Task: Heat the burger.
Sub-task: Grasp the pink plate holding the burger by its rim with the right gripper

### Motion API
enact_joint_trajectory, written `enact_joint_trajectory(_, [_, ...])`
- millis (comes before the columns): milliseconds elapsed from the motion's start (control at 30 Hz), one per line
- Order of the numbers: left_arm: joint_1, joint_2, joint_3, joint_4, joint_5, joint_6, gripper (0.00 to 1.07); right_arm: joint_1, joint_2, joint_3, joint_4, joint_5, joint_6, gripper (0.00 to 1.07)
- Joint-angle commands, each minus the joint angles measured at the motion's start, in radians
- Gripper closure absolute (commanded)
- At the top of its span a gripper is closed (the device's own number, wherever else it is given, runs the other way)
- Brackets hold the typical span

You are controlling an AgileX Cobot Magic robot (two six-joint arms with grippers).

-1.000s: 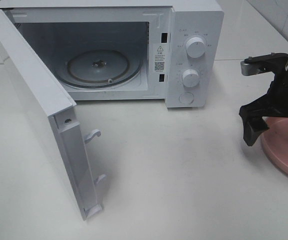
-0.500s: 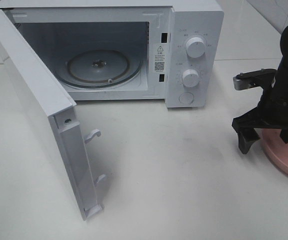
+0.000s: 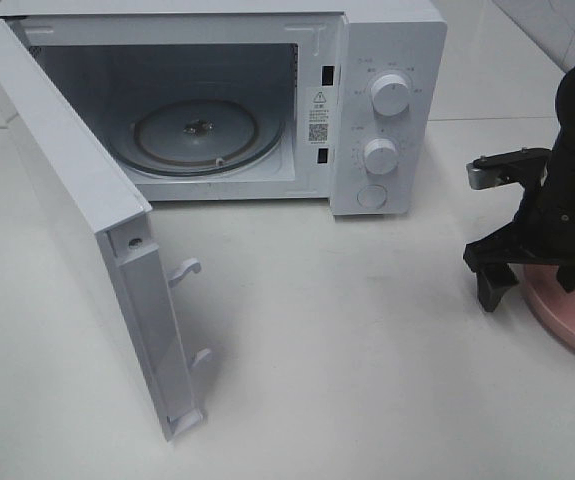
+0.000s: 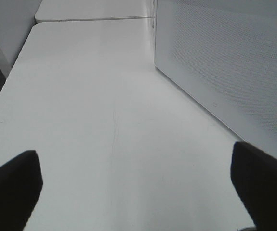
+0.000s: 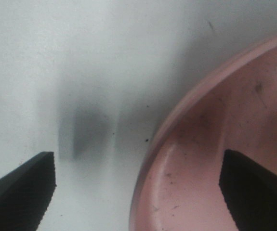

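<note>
Item 1, right pincer: black, fingers spread wide with nothing gripped. It points down at the right edge of the table. Its wrist view shows one finger over bare tabletop and the other over the inner face of the pink plate, with the plate's rim running between them. Whether either fingertip touches table or plate cannot be told.

Item 2, pink plate: round and shallow, lying flat on the table directly under the right pincer. The part seen between the fingers carries only dark specks and scuffs. The rest is hidden by the arm or cut off at the picture's edge.

Item 3, burger: only a reddish-orange sliver of it shows, on the plate at the high view's right edge, just right of the right pincer's fingers.

Item 4, microwave: white, at the back of the table, well apart from the right pincer and to its left in the high view. Two round knobs, upper and lower, sit above a round button. Inside, the glass turntable lies flat.

Item 5, microwave door: swung fully open toward the front left, with two latch hooks on its free edge.

Item 6, left pincer: outside the high view. Its fingers are spread wide over bare table with nothing between them, and the door's perforated outer face stands beside it.
</note>
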Motion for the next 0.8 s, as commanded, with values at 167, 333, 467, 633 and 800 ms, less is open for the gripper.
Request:
enact_joint_trajectory(167, [-0.002,-0.022,0.003,-0.004,-0.015,-0.002,0.07,-0.004,0.032,-0.001,-0.006,-0.014,-0.011,0.19])
enact_joint_trajectory(333, [-0.002,-0.022,0.003,-0.004,-0.015,-0.002,0.07,-0.004,0.046,-0.001,-0.006,-0.02,-0.012,0.2])
enact_joint_trajectory(467, [-0.002,-0.022,0.003,-0.004,-0.015,-0.002,0.07,-0.004,0.055,-0.001,-0.005,-0.018,-0.022,0.22])
enact_joint_trajectory(633, [-0.002,-0.022,0.003,-0.004,-0.015,-0.002,0.07,-0.004,0.055,-0.001,-0.037,-0.015,0.019,0.34])
enact_joint_trajectory(800, [-0.002,-0.022,0.003,-0.004,-0.015,-0.002,0.07,-0.004,0.055,-0.001,-0.077,-0.007,0.082,0.62])
